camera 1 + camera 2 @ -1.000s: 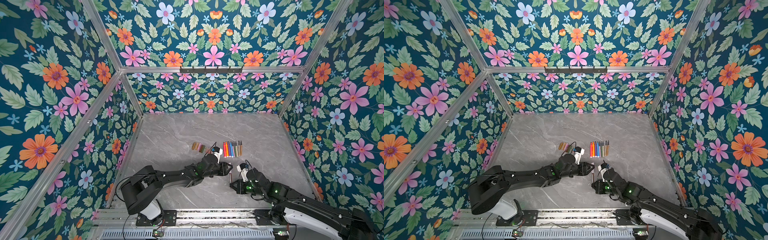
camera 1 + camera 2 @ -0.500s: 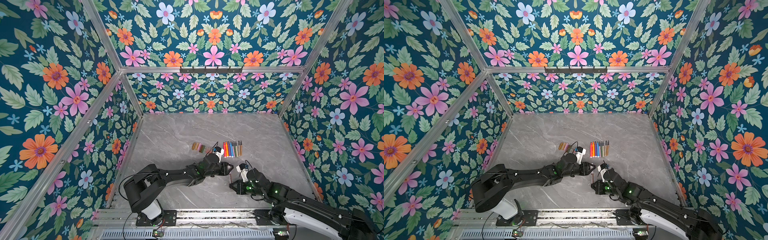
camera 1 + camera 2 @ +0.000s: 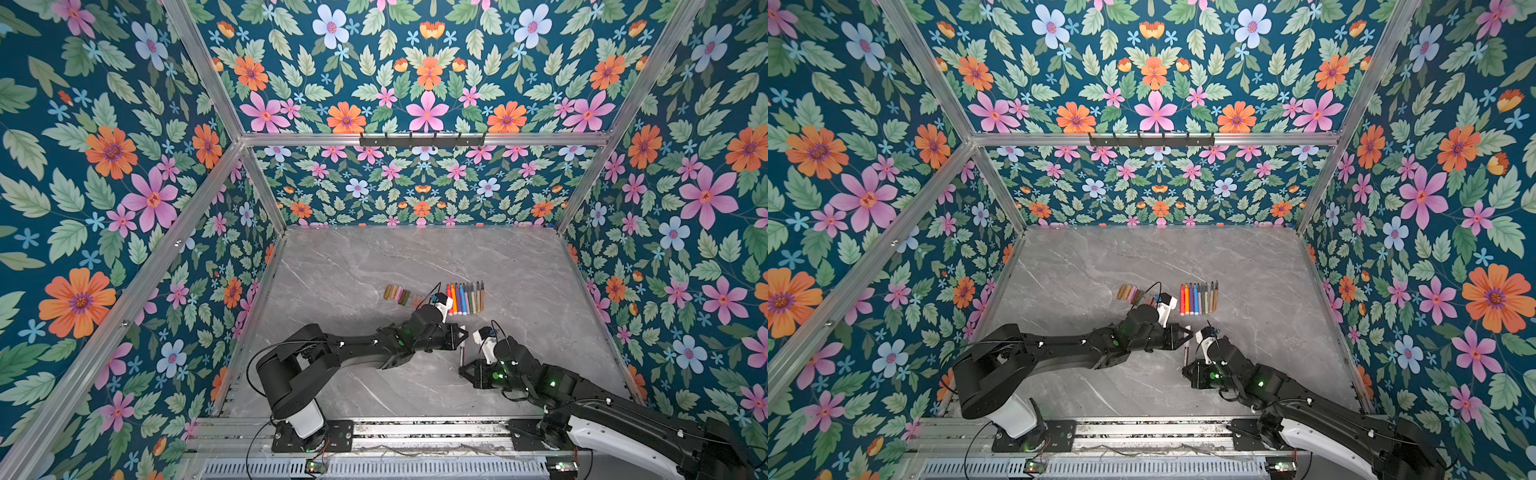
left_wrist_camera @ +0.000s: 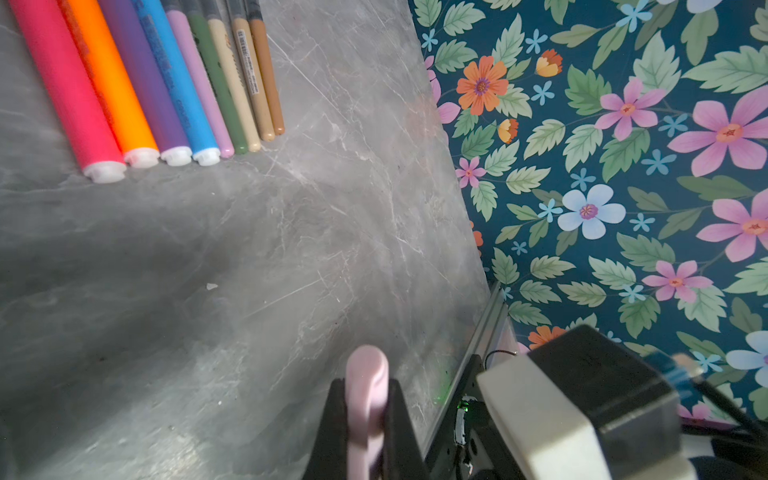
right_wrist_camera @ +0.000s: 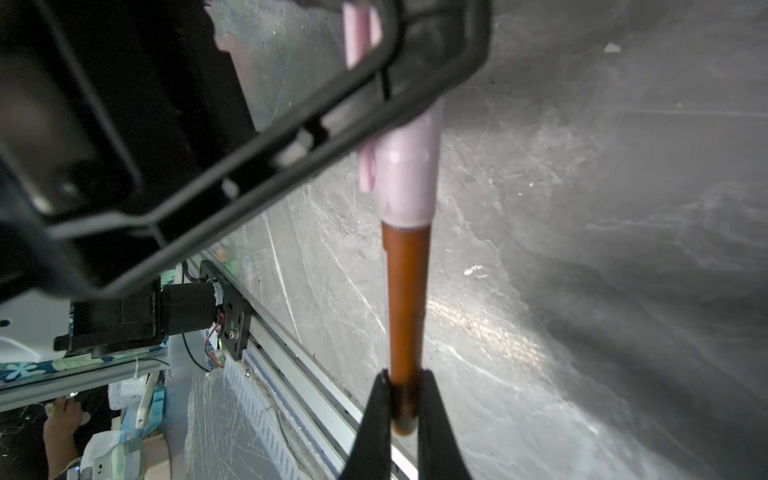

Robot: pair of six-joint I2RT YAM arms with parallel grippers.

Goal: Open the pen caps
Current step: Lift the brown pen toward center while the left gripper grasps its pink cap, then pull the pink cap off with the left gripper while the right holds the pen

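Note:
My right gripper [image 5: 405,399] is shut on the tail of a brown pen [image 5: 405,299] and holds it off the table. A pale pink cap [image 5: 409,183] sits on the pen's other end. My left gripper [image 4: 365,390] is shut on that pink cap [image 4: 368,386], one black finger on each side. In both top views the two grippers meet near the front middle, left gripper [image 3: 464,335] at the far end of the pen [image 3: 461,354] and right gripper [image 3: 461,370] at its near end. A row of several uncapped pens [image 3: 465,298] lies behind them, and loose caps [image 3: 398,293] lie to its left.
The grey marble table [image 3: 365,266] is boxed in by floral walls [image 3: 665,249]. An aluminium rail [image 3: 374,428] runs along the front edge. The row of pens [image 4: 166,83] lies close to my left gripper, and the left arm's camera housing [image 4: 582,399] sits beside it.
My left gripper has closed onto the pink cap; a moment ago its jaws stood partly open around it. Both arms have hardly moved.

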